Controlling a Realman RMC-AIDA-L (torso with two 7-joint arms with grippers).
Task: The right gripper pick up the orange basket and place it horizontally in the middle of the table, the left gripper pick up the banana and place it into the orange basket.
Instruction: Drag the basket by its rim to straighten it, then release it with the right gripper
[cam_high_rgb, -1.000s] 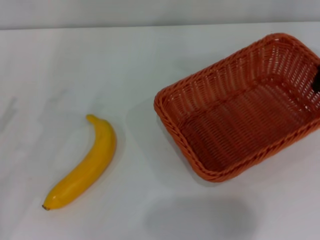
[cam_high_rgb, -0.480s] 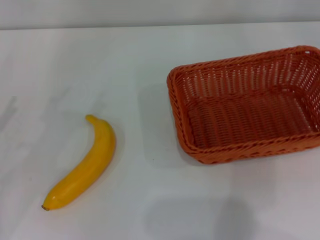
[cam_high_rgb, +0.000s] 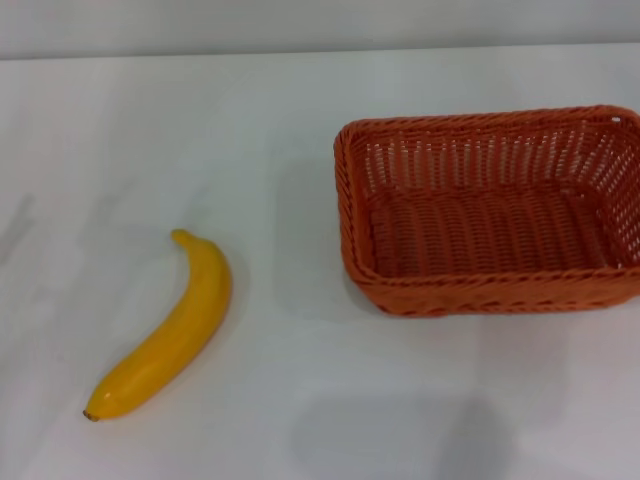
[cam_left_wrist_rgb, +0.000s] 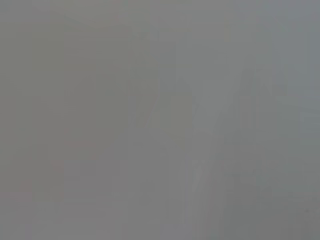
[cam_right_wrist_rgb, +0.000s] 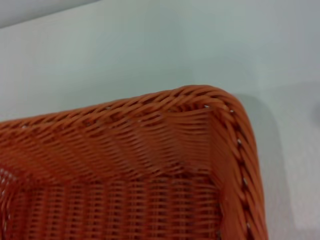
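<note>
The orange basket (cam_high_rgb: 500, 292) stands right of the table's middle in the head view, its long side running left to right and its right end cut off by the picture's edge. It is empty. The right wrist view looks closely down at one rounded corner of the basket (cam_right_wrist_rgb: 125, 150), with its braided rim and inner wall. The yellow banana (cam_high_rgb: 170, 335) lies alone on the white table (cam_high_rgb: 200, 130) at the front left, dark tip toward the near edge, well apart from the basket. Neither gripper shows in any view. The left wrist view is a blank grey.
The table's far edge (cam_high_rgb: 300, 50) runs across the top of the head view, with a grey wall behind it. A soft shadow lies on the table in front of the basket. White tabletop (cam_right_wrist_rgb: 125, 45) surrounds the basket corner.
The basket has turned from a diagonal lie to lying crosswise, its left end shifting slightly right. The small black tip seen a second ago at the right edge no longer shows. The banana has not moved.
</note>
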